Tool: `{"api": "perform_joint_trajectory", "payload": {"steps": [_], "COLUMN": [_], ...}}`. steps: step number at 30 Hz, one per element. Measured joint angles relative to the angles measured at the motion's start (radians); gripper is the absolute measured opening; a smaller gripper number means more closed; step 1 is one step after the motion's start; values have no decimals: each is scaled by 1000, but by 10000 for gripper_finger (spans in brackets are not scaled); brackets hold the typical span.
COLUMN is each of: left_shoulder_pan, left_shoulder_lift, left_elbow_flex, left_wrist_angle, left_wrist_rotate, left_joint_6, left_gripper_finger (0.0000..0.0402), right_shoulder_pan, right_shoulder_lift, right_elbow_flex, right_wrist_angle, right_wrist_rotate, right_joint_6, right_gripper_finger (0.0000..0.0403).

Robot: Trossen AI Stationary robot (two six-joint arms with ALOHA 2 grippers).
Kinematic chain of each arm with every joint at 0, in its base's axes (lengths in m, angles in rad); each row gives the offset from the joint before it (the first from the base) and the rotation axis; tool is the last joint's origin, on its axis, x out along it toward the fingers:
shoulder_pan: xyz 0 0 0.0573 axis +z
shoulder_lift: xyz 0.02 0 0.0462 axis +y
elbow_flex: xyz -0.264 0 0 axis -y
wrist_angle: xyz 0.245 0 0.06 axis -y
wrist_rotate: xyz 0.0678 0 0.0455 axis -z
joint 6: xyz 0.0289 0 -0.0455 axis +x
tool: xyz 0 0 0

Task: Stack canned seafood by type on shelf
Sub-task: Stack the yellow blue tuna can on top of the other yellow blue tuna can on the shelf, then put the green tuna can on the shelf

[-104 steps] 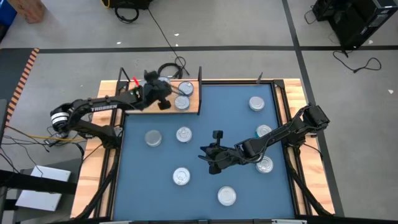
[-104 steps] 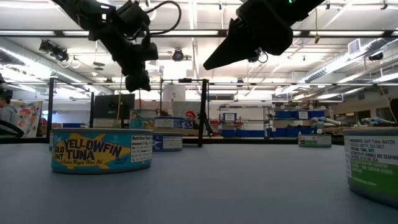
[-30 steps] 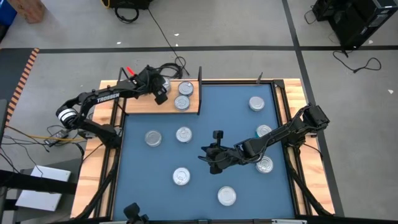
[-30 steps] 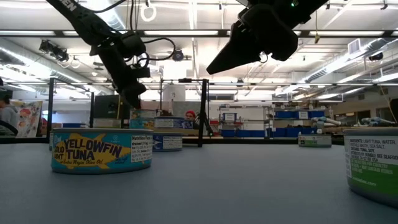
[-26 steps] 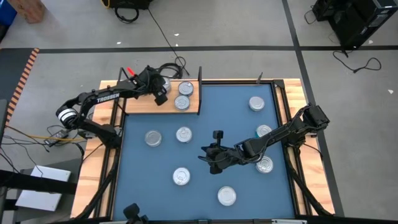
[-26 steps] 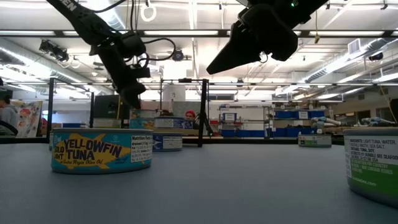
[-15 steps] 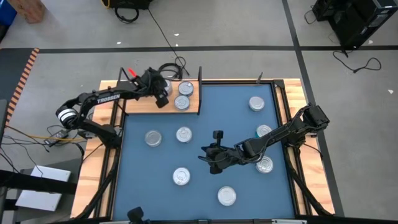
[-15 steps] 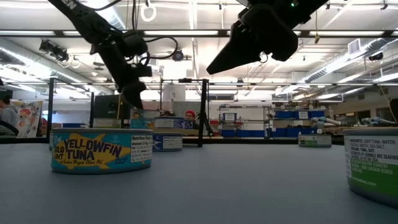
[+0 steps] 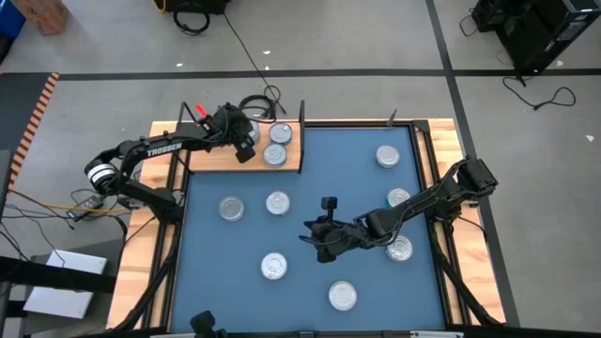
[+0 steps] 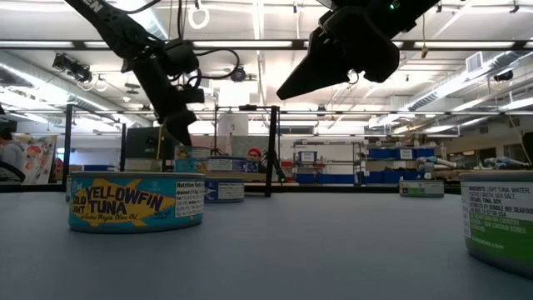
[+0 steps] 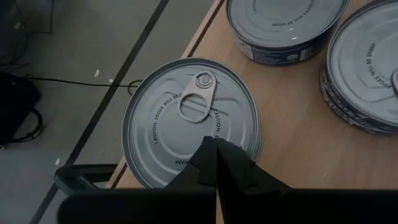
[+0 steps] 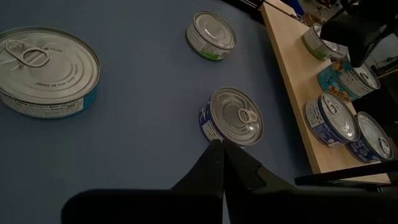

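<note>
Left claw (image 11: 216, 163), its fingers pressed together on nothing, is held just above a pull-tab tin (image 11: 191, 121) that lies at the outer edge of the shelf (image 11: 292, 137), so the tin sits directly under and slightly ahead of the tips. A round tin offers no long axis, so what probably matters for the next move is only that the tips would have to part and straddle its rim. Beside it on the wooden board, 2 more tins (image 11: 283, 25) are seen close together. In the high view, the left claw (image 9: 242, 148) is placed over the shelf (image 9: 211, 158) near the far-left corner of the table, clearly the nearer arm to the tins already shelved. Right claw (image 9: 324, 202), also closed and empty, hangs over the middle of the blue mat (image 9: 310, 282), nearer the loose tins (image 9: 277, 202) scattered there. From its wrist camera, a blue-sided tin (image 12: 232, 117) is shown just ahead of the right claw (image 12: 220, 147). Labels are revealed best by the low view, where a yellowfin tuna tin (image 10: 136, 201) is readable; type cannot be judged from above.
</note>
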Motion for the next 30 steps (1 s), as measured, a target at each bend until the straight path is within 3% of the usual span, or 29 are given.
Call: {"api": "perform_joint_trajectory", "payload": {"steps": [12,17,26,30], "left_shoulder_pan": [-3,-27,-168,-229], "left_shoulder_lift": [-93,-194,-398,-480], "left_elbow_flex": [-4,-98,-305,-381], "left_wrist_angle": [52,175,370,445], "left_wrist_rotate": [-4,-6,-60,-97], "left_joint_6": [-17,-51,-82,-85], "left_gripper_finger": [0,0,0,0], "right_shoulder_pan": [-11,-61,-157,-170], "right_shoulder_lift": [0,0,0,0], "right_elbow_flex": [0,0,0,0], "right_wrist_angle": [0,26,73,135], "right_wrist_rotate": [-1,-4,-213,-276], "right_joint_6": [-12,-58,137,140], "right_gripper_finger": [6,6,15,13]}}
